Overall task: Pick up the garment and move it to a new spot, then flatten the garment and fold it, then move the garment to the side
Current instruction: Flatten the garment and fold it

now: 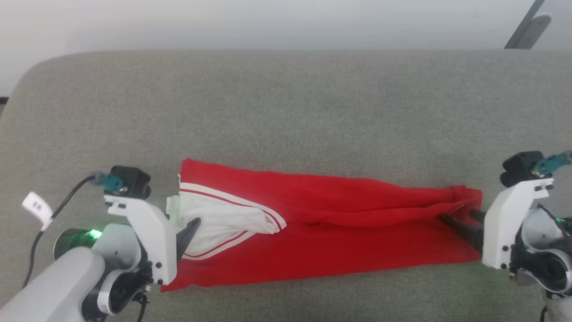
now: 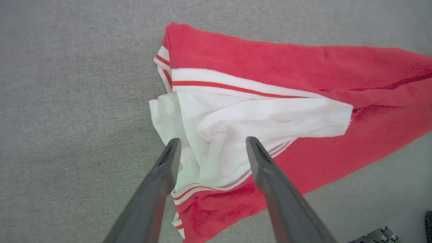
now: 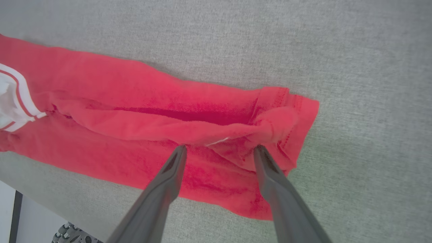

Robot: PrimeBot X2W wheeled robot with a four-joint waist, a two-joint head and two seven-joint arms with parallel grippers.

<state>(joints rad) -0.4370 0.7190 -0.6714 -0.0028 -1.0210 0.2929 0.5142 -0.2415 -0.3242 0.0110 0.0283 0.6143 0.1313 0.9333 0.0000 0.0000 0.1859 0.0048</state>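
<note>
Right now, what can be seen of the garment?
The garment is soft bright red cloth, lying long, loosely folded and wrinkled on the grey fabric surface. At the robot's left end a white panel edged with red-and-white stripes lies bunched; the right end is a stitched red hem. The open left gripper straddles the white panel, the open right gripper the hem.

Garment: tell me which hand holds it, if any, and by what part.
Neither holds it. The garment lies flat; the left hand is open over its white end, the right hand open over its red end.
</note>
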